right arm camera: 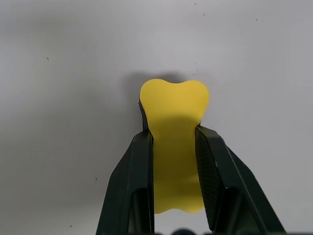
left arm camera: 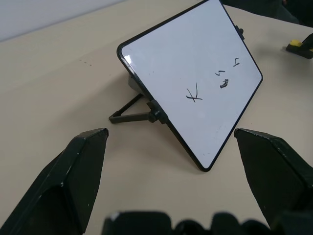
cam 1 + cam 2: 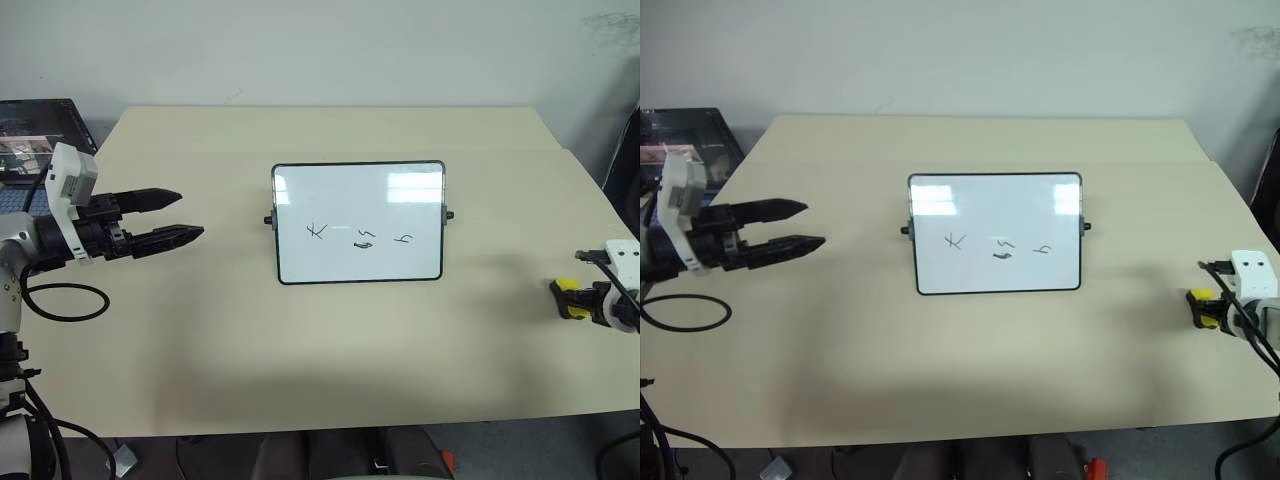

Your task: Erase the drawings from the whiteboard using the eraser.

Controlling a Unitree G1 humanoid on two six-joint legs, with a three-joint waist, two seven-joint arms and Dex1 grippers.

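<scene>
The whiteboard [image 3: 360, 195] stands tilted on its stand in the middle of the table, with the drawings [image 3: 362, 238], four small black scribbles, in a row across its lower half. My left gripper [image 3: 190, 214] hovers open to the left of the board and points at it. At the table's right edge my right gripper [image 1: 173, 133] is shut on the yellow eraser [image 1: 173, 110], which rests low over the tabletop; both fingers [image 1: 142, 161] press into its sides. The eraser [image 3: 568, 297] lies well to the right of the board.
A laptop [image 3: 40, 130] sits off the table's far left corner. A black cable [image 3: 65, 300] loops in the air under my left arm. The board's black stand [image 2: 129, 115] juts out behind it. Bare tabletop lies between the eraser and the board.
</scene>
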